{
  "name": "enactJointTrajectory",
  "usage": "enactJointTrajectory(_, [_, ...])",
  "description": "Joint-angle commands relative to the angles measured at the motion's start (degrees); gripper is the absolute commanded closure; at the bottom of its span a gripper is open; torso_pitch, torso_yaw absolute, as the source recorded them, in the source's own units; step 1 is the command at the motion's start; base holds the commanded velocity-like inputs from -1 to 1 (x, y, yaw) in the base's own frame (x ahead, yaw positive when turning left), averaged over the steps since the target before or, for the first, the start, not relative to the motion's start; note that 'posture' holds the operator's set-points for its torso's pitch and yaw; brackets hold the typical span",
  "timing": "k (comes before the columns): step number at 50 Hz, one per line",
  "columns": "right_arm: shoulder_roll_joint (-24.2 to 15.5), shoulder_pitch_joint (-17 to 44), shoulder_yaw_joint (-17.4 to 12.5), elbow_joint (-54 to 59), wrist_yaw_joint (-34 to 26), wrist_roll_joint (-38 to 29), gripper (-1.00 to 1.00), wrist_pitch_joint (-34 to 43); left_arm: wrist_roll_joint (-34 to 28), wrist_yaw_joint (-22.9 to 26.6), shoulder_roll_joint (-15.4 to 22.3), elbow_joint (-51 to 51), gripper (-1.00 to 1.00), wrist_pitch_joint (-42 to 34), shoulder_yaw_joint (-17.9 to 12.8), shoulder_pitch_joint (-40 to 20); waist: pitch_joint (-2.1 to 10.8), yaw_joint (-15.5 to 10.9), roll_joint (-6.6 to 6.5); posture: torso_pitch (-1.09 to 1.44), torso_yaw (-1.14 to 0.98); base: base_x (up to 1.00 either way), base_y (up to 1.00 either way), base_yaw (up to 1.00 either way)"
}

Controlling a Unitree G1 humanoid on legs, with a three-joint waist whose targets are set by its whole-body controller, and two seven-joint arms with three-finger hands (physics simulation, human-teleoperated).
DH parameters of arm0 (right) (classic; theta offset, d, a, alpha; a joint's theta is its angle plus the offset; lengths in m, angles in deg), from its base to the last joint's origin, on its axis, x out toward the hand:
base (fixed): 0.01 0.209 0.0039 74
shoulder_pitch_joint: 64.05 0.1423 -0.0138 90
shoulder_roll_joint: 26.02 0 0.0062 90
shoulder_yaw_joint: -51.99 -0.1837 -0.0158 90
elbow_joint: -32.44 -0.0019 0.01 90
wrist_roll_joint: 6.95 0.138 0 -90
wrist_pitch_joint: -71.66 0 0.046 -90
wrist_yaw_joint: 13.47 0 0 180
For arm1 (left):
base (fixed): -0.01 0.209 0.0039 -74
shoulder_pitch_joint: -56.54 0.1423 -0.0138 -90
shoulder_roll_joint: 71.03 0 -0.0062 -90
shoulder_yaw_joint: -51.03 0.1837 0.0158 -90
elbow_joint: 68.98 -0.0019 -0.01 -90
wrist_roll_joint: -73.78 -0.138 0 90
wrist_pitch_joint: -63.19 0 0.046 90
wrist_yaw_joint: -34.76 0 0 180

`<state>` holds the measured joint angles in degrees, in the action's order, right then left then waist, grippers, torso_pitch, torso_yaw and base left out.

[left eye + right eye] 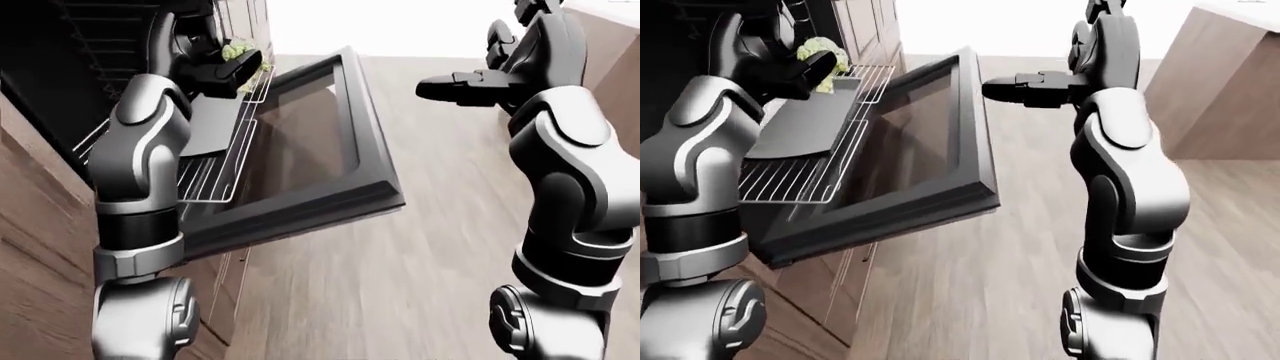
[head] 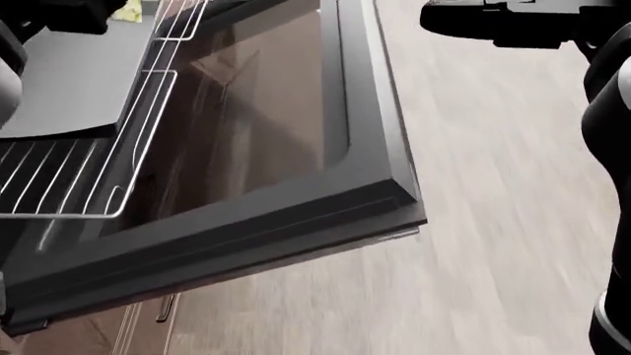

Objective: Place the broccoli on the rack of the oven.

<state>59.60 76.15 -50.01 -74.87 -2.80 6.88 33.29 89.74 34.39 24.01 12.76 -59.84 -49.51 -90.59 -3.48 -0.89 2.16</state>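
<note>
The broccoli (image 1: 820, 51), pale green, is held in my left hand (image 1: 805, 69), whose fingers curl round it above the upper end of the pulled-out wire oven rack (image 1: 790, 180). In the head view only a green scrap of the broccoli (image 2: 128, 9) shows at the top left. The oven door (image 1: 320, 150) hangs open below and right of the rack. My right hand (image 1: 997, 89) floats over the floor right of the door, fingers straight and open, holding nothing.
A dark flat tray (image 1: 800, 127) lies on the rack under my left hand. Wooden cabinet drawers (image 1: 855, 277) sit beneath the oven. A wooden counter block (image 1: 1230, 97) stands at the right. Plank floor (image 2: 513, 222) stretches right of the door.
</note>
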Motion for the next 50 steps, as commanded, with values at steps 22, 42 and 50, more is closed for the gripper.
enactJointTrajectory(22, [-0.4, 1.5, -0.4, -0.5, 0.9, 1.0, -1.00, -1.3, 0.1, 0.2, 0.3, 0.7, 1.00, 1.2, 0.0, -1.5, 2.17, 0.5, -1.77, 0.00, 0.00, -0.02, 0.00, 0.00])
enactJointTrajectory(42, [-0.5, 1.2, -0.4, -1.2, 0.7, 1.8, -1.00, -2.3, 0.3, -0.1, 0.4, 1.1, 1.00, 0.9, -0.1, -1.6, 0.45, -0.9, 1.79, 0.00, 0.00, 0.20, 0.00, 0.00])
enactJointTrajectory(50, [-0.5, 1.1, -0.1, -1.3, 0.6, 1.7, -1.00, -2.4, 0.4, -0.1, 0.5, 1.5, 1.00, 0.7, -0.2, -1.5, 1.53, 1.1, -4.12, 0.00, 0.00, 0.00, 0.00, 0.00])
